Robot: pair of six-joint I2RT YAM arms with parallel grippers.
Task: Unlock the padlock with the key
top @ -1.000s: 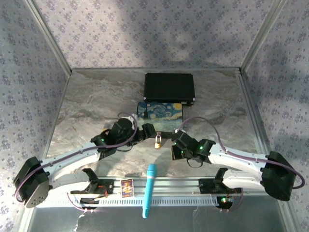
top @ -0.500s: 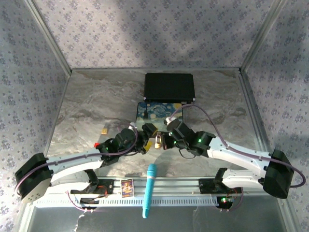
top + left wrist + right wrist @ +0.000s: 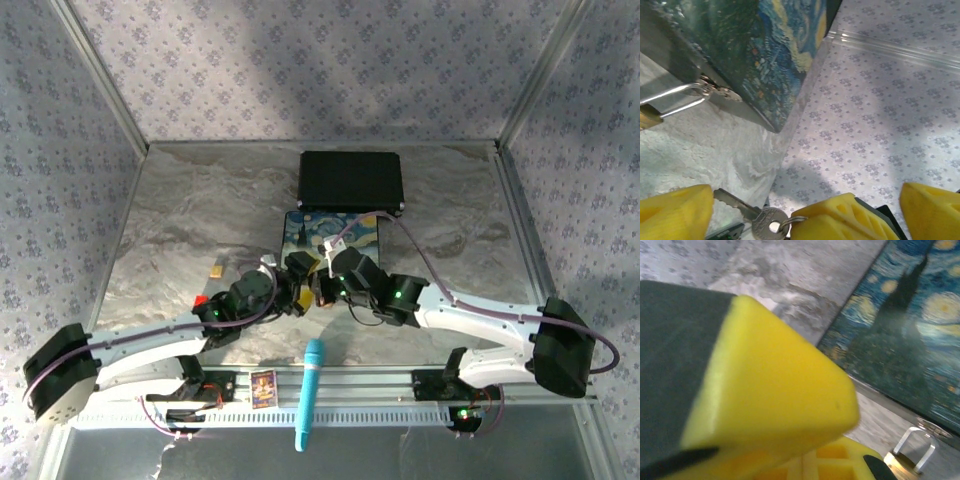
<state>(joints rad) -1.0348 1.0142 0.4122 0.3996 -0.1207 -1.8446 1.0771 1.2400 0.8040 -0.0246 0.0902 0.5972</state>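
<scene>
The brass padlock (image 3: 649, 118) hangs by its silvery shackle (image 3: 680, 95) from the hasp of the painted box (image 3: 765, 55) (image 3: 345, 232). The right wrist view shows the padlock (image 3: 910, 461) at the bottom right, under the box (image 3: 910, 330). My left gripper (image 3: 807, 194) (image 3: 298, 283) is open. Between its fingers sit the right gripper's shut fingers (image 3: 840, 220). The key (image 3: 747, 214) hangs by its ring from them, blade pointing toward the padlock but apart from it. My right gripper (image 3: 805, 467) (image 3: 328, 280) is tip to tip with the left one. A blurred yellow finger (image 3: 765, 380) blocks much of its view.
A black case (image 3: 350, 180) stands behind the painted box. A small yellow block (image 3: 216, 268) lies on the table to the left. A teal marker (image 3: 310, 393) and a small card (image 3: 263, 388) rest on the front rail. Patterned walls enclose three sides.
My right gripper has swung left and forward until it meets the left gripper at the padlock. The left gripper has turned nearly in place.
</scene>
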